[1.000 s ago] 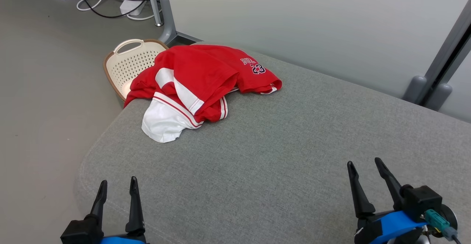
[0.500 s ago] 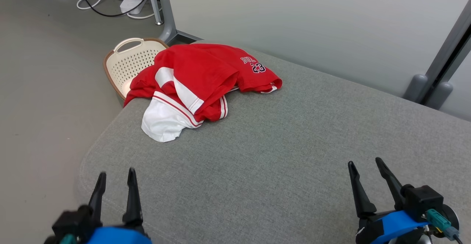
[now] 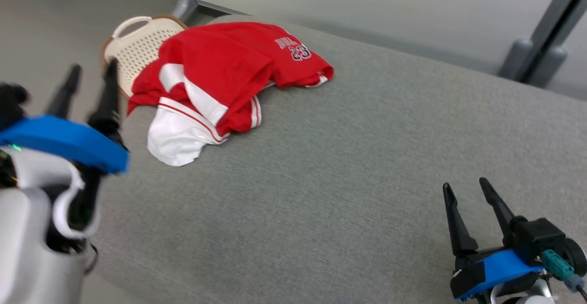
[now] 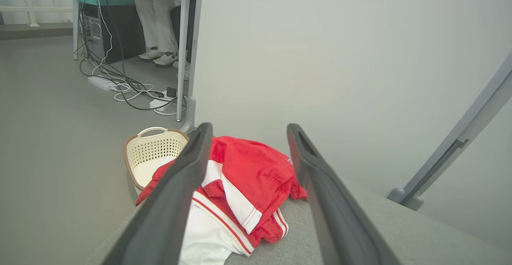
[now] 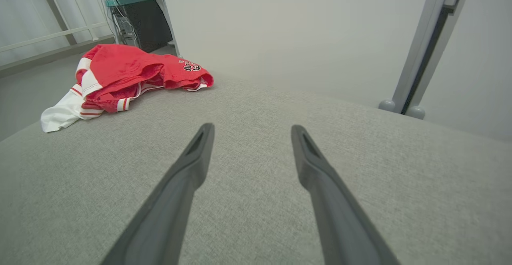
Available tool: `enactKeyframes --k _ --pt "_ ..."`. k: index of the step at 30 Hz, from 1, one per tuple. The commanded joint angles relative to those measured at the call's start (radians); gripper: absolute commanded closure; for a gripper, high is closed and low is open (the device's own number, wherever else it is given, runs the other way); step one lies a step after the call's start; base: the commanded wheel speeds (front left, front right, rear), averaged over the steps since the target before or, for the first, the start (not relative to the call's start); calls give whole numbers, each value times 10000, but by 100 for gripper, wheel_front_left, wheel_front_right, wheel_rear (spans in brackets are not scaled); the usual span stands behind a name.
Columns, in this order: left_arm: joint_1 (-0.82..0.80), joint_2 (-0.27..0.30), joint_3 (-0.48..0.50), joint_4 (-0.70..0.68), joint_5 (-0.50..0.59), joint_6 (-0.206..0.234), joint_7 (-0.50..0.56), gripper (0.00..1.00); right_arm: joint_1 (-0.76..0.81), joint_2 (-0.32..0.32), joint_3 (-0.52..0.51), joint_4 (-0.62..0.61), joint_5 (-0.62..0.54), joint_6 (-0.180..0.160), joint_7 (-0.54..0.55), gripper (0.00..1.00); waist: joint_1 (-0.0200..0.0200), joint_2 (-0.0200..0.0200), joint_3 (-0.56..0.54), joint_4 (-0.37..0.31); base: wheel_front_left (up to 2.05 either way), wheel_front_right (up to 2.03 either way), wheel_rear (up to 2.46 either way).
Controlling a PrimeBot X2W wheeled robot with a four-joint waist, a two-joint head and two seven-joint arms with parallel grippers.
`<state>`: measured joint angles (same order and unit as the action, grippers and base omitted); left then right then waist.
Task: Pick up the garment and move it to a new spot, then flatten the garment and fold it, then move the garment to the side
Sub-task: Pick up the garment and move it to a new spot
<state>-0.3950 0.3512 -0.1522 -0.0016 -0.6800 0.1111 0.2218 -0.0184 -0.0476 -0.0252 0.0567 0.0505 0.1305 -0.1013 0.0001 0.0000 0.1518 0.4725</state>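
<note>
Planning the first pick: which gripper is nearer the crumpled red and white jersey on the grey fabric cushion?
Left. The left gripper hovers open near the left edge of the crumpled red and white jersey; the right gripper is open, far across the grey fabric cushion.

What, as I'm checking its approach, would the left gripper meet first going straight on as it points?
Most likely the white wall panel behind the red and white garment, framed by the fingers of the open left gripper in its wrist view, on the grey cushion; depth is unclear.
</note>
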Motion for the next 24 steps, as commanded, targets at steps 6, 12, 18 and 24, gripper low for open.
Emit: enactKeyframes --k 6,12,18,24 --pt "-1530 748 1182 1316 -1014 129 914 0 -707 -49 6 -650 -255 5 176 0 -1 0 1742 -1631 0 0 0" --pt "-1951 1614 2254 2457 -1777 137 1482 0 -1162 -44 -124 -1149 -339 5 232 0 -1 0 3061 -2987 0 0 0" --pt "-2177 2294 3089 3419 -2323 -43 1652 0 -1300 -40 -292 -1447 -267 5 122 0 -1 0 3890 -3987 0 0 0" --pt "-2209 2953 3593 4262 -2441 169 1843 0 -1388 -35 -444 -1483 -23 5 -107 0 -1 0 4447 -4864 0 0 0"
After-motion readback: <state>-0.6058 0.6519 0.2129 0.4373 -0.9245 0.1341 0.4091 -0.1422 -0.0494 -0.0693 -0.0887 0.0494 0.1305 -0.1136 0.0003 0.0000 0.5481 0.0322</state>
